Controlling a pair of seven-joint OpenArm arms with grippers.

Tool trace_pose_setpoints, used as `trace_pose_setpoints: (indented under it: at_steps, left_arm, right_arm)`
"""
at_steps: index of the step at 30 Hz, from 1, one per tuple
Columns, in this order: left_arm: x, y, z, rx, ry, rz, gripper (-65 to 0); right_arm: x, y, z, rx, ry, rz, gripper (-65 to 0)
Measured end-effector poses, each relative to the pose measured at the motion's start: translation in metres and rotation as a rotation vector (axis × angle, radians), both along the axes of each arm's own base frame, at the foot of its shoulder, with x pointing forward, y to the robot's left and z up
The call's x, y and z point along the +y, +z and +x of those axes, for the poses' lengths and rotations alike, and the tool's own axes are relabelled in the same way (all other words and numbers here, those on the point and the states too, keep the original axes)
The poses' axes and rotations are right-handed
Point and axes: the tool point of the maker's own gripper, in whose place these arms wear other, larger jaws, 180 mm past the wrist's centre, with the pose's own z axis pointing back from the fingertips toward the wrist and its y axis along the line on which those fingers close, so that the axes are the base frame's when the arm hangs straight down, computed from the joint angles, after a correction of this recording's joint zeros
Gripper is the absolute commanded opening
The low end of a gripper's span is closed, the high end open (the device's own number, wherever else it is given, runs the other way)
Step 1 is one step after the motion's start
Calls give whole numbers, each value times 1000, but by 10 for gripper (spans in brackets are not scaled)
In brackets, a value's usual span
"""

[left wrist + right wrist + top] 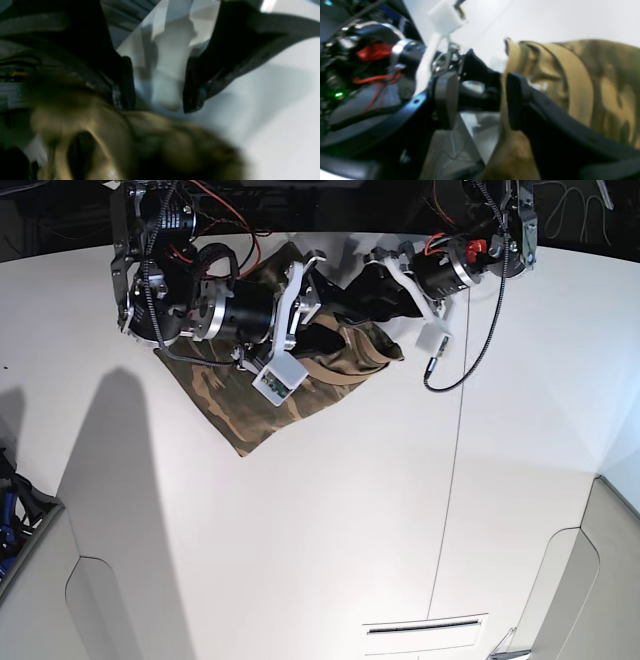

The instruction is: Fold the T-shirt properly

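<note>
The camouflage T-shirt [250, 405] lies bunched in a folded heap at the far middle of the white table [350, 520]. Both arms hover over its far edge. My right gripper [480, 100] is open; the shirt's tan edge [595, 82] hangs beside the inner face of one finger [517, 102], and the other finger [446, 100] is free. My left gripper [157, 106] is open too, with nothing between its fingers, and the blurred shirt [105, 140] lies just below the tips. In the base view the two grippers [330, 320] [385, 295] almost meet above the cloth.
A black cable [470, 360] loops down from the left arm over the table. A white camera box [278, 377] hangs under the right wrist above the shirt. The near table edge has rounded cut-outs [110, 600] [560, 580] and a slot [425, 625].
</note>
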Motion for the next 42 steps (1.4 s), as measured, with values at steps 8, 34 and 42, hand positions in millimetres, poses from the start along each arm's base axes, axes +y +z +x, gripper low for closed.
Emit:
trace_pose_setpoints:
  at_steps: [8,34,42]
  left_arm:
    - [47,10,1,9,117,-30,-305]
    - [-46,72,1,-217,-125,-96,-385]
    - [-84,16,-25,-58,-190,-121,-385]
  right_arm:
    - [2,18,19,-71,-13,32,-345]
    - [-92,-50,109,-51,-400,-145,-650]
    - [-103,-111,97,108,-442,-130,-650]
